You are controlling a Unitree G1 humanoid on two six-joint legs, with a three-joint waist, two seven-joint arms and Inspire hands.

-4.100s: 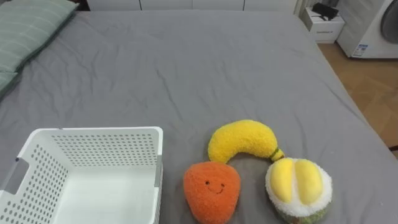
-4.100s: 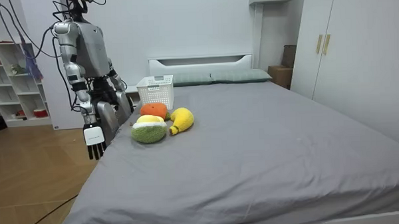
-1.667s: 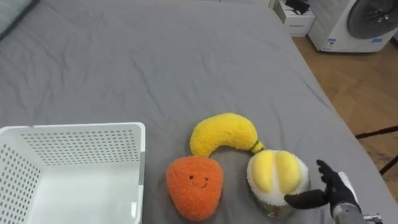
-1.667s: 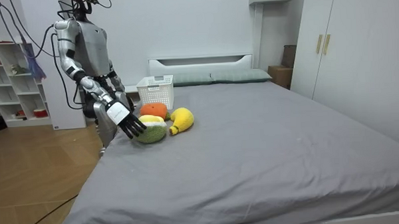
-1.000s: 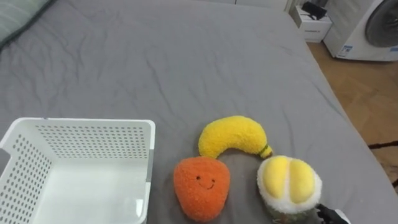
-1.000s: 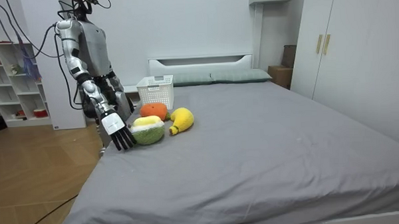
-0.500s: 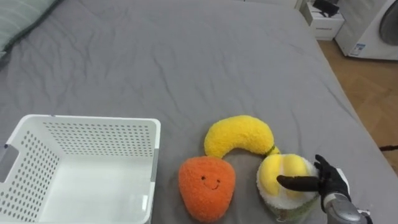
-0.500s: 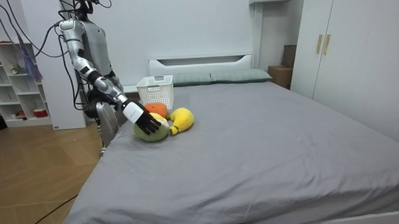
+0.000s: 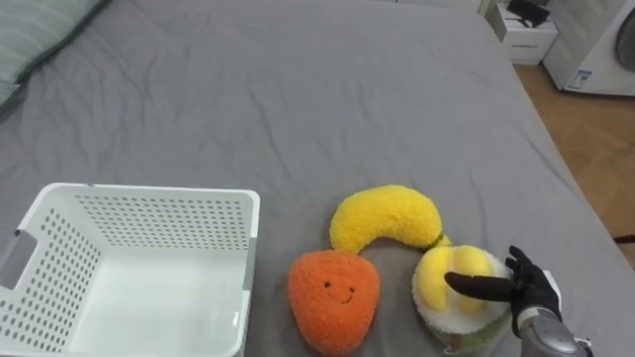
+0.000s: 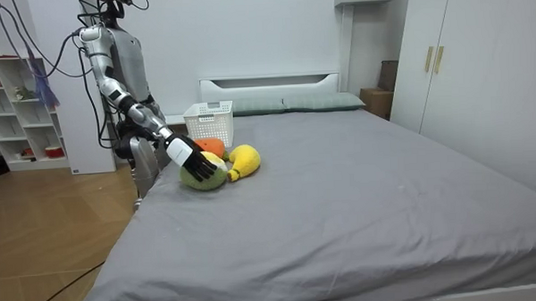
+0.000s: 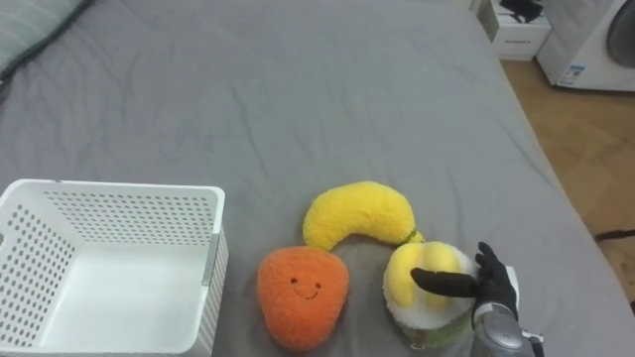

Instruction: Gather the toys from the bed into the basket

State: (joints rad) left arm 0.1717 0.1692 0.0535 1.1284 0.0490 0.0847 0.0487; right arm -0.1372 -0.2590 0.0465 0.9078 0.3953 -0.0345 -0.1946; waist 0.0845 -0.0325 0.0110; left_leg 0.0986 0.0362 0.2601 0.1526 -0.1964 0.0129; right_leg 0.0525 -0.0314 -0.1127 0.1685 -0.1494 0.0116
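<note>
Three plush toys lie on the grey bed (image 9: 298,109): a yellow banana (image 9: 387,218), an orange toy with a smiling face (image 9: 333,297), and a yellow, white and green durian (image 9: 446,293) at the right. My right hand (image 9: 528,293) rests against the durian's right side. Its straight thumb lies across the yellow top, and the hand is open. A white perforated basket (image 9: 149,195) stands empty to the left of the toys. In the room view I stand at the bed's side, right hand (image 10: 189,156) stretched over the durian (image 10: 208,180).
A green striped pillow (image 9: 40,35) lies at the far left of the bed. The bed's right edge drops to a wooden floor (image 9: 595,149), with a white cardboard box and a washing machine (image 9: 595,45) beyond. A shelf (image 10: 16,106) stands behind me.
Over the last second my right hand has come up from the lower edge onto the durian toy. In the last half second it has hardly moved. The toys lie where they were.
</note>
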